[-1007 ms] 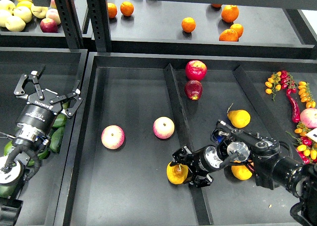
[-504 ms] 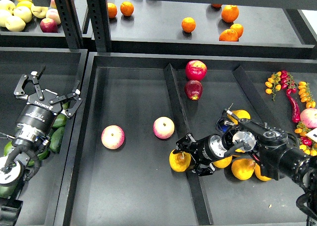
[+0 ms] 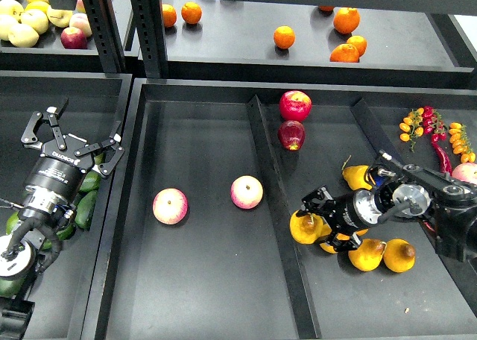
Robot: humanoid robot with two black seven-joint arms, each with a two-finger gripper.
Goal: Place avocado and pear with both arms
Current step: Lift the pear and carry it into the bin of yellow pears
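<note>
Right pincer [image 3: 311, 219] is closed on the pear [image 3: 305, 227], low in the compartment right of the divider [image 3: 272, 206], beside other pears [image 3: 367, 254]. Left pincer [image 3: 73, 135] stands wide open, holding nothing, above the avocado [image 3: 83, 208] in the left bin.

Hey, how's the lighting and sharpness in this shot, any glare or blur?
Head view: even overhead light, soft shadows under the pink-yellow apples; sharp throughout, no motion blur on the right gripper shut on the pear; a small highlight on the red apple; the top right edge looks washed out.
</note>
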